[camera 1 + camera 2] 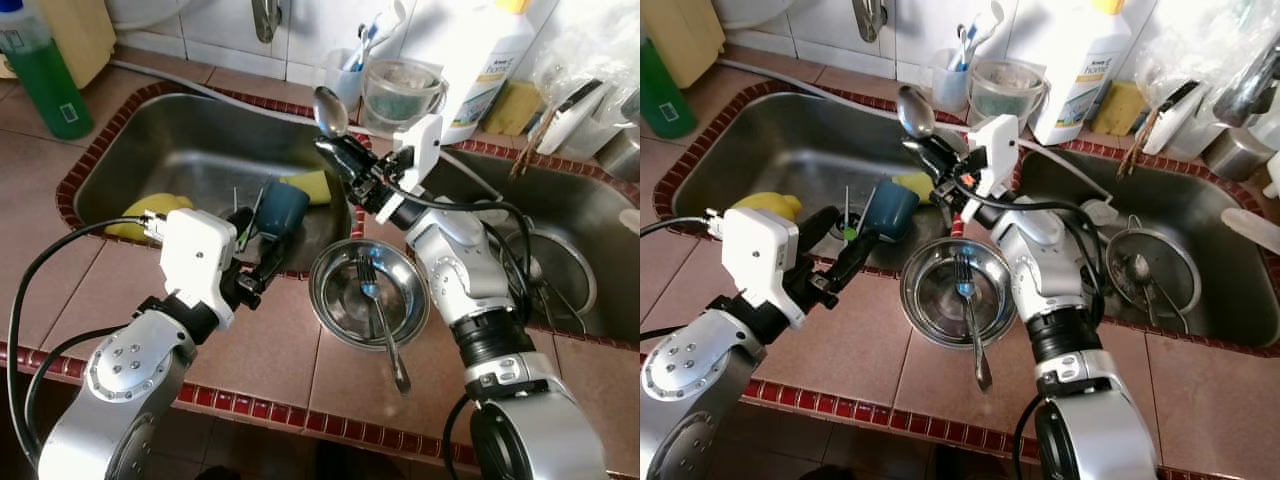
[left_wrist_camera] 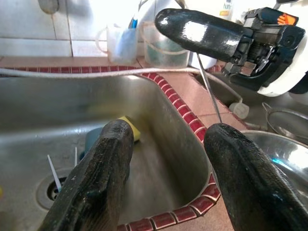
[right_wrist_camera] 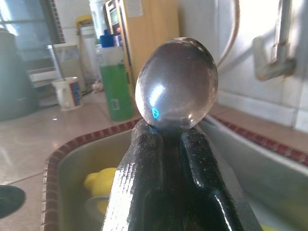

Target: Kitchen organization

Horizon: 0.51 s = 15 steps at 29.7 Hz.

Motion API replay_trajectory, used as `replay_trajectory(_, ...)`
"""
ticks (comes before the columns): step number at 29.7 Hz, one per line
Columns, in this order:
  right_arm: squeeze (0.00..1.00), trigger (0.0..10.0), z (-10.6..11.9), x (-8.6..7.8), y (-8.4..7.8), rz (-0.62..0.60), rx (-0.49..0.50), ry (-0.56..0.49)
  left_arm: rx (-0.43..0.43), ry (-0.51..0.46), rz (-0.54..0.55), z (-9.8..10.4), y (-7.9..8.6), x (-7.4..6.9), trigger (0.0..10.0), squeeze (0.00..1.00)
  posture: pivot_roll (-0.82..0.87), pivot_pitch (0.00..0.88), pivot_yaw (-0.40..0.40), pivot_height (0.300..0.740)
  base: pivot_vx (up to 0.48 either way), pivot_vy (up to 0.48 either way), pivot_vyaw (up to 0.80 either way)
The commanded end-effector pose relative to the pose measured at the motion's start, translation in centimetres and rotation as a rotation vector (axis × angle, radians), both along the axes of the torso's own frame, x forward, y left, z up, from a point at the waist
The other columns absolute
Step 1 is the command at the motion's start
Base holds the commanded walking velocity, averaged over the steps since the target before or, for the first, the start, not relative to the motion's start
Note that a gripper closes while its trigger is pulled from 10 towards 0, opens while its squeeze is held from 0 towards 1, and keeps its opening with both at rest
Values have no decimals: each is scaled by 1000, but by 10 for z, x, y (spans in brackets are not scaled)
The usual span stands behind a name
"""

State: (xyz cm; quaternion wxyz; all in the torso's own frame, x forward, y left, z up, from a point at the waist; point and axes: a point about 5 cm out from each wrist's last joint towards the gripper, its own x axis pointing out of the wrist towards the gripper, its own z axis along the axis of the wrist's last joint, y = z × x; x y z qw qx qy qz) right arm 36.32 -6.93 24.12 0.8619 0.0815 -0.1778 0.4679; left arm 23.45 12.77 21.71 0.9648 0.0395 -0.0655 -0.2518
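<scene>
**Steel spoon held high over the sink divider**

Steel is what the right gripper (image 1: 338,152) has hold of: a spoon (image 1: 330,109) pinched at the neck, bowl up, above the tiled strip between the two sink basins. From the left eye view, the forearm reaches up and away from the steel bowl (image 1: 369,291) on the counter, which holds a fork (image 1: 378,318). To do this well, I'd say it should keep that squeeze firm and carry the spoon toward the utensil cup (image 1: 347,72) behind the left basin (image 1: 170,160), tipping it handle-down before letting go.

Right eye view: the left gripper (image 1: 850,250) sits low at the left basin's near rim, fingers spread and holding nothing, pointing toward a dark blue cup (image 1: 890,207) lying in the basin beside a yellow sponge (image 1: 915,183).

Left wrist view: its two black fingers (image 2: 96,178) stand well apart over the basin, with the spoon's thin handle (image 2: 209,91) hanging down beyond them.

Right wrist view: the fingers (image 3: 159,168) close tight under the spoon bowl (image 3: 176,83), a green bottle (image 3: 115,82) behind.
</scene>
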Motion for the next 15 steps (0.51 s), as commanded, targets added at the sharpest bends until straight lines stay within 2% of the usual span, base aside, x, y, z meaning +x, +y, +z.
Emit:
replay_trajectory(1, 0, 10000, 11, -1, -3, 24, 22, -28, 6, -11, -12, 4, -1, -7, 10000, 0, -52, 312, -110, 732, 0, 0, 0)
replay_trajectory(2, 0, 10000, 11, -1, -3, 24, 22, -28, 6, -11, -12, 4, -1, -7, 10000, 0, -52, 312, -110, 732, 0, 0, 0)
replay_trajectory(4, 0, 10000, 11, -1, -2, 50, 27, -13, 45, -5, -47, 4, 2, -15, 10000, 0, -49, 325, -107, 732, 0, 0, 0)
replay_trajectory(15, 0, 10000, 8, 5, -8, 84, 56, 45, 55, -10, -89, 15, 4, -27, 10000, 0, -41, 353, -101, 732, 0, 0, 0)
